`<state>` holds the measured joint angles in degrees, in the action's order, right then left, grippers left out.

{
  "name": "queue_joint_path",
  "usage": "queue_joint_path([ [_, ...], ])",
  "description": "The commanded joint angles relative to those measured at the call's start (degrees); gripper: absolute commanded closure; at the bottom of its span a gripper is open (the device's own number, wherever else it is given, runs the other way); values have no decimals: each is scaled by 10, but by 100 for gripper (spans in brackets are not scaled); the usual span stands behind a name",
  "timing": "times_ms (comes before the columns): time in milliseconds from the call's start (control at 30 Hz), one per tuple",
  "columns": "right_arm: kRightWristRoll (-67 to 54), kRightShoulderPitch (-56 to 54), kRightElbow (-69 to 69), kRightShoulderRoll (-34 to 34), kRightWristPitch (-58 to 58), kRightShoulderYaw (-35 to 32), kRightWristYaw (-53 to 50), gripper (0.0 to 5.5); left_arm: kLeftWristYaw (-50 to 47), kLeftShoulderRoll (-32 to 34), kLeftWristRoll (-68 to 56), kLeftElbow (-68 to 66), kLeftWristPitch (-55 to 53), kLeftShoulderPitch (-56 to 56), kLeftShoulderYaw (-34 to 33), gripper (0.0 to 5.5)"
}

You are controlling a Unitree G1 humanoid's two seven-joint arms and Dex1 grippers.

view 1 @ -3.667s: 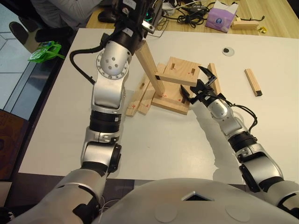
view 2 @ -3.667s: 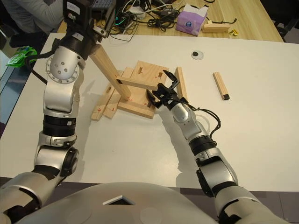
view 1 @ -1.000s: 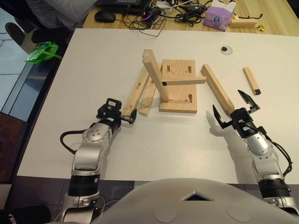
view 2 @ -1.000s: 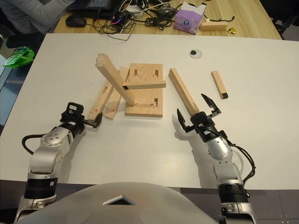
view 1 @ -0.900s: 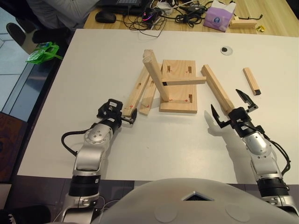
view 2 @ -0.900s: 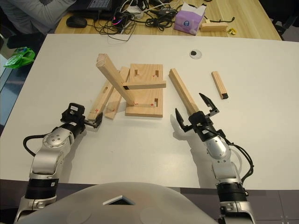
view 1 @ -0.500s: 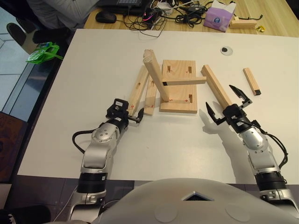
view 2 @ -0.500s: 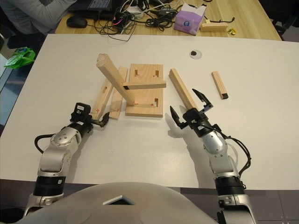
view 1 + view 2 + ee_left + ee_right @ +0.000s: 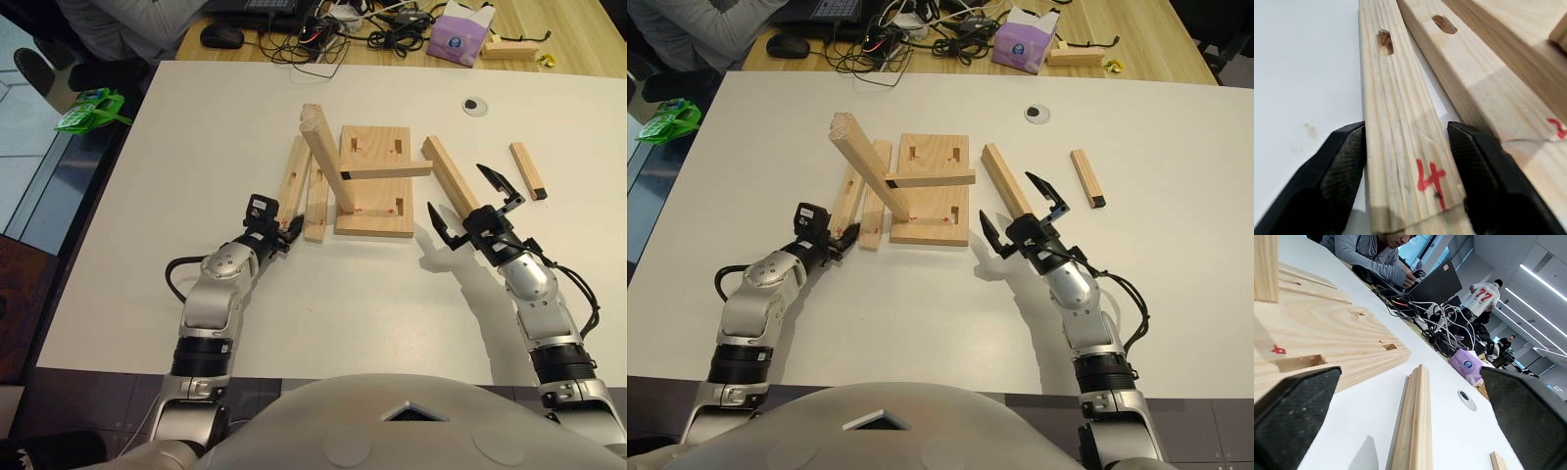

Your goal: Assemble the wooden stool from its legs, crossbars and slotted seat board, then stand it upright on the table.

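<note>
Moved: the left arm has come down from high over the wood, the right has shifted across from the seat board.
Left gripper (image 9: 277, 227): closing, fingers (image 9: 1342, 161) spread either side of the outermost leg (image 9: 1400, 122) at its near end.
Right gripper (image 9: 468, 201): wide open and empty, just over the loose leg (image 9: 446, 176).
Task state: seat board (image 9: 377, 220) lies flat mid-table with one standing leg (image 9: 323, 157); leg pickups look imminent.
Room: neighbouring leg (image 9: 315, 201) lies just beside, so clearance is tight there. Bare table (image 9: 196, 117) on the near side; short crossbar (image 9: 527, 168) well apart.
</note>
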<state>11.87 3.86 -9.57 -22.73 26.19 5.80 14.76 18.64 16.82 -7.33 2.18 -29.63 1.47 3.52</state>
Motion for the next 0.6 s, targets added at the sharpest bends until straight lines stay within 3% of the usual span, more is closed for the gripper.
queue_joint_path([
  [33,10,1,10,12,2,13,-7,10,8,8,14,-35,-21,10,16,324],
  [300,6,-9,25,18,-5,0,-22,10,-13,12,23,-57,15,-23,-5,344],
  [600,34,-50,45,19,8,-12,-62,10,-49,-6,27,-138,137,-106,-44,344],
])
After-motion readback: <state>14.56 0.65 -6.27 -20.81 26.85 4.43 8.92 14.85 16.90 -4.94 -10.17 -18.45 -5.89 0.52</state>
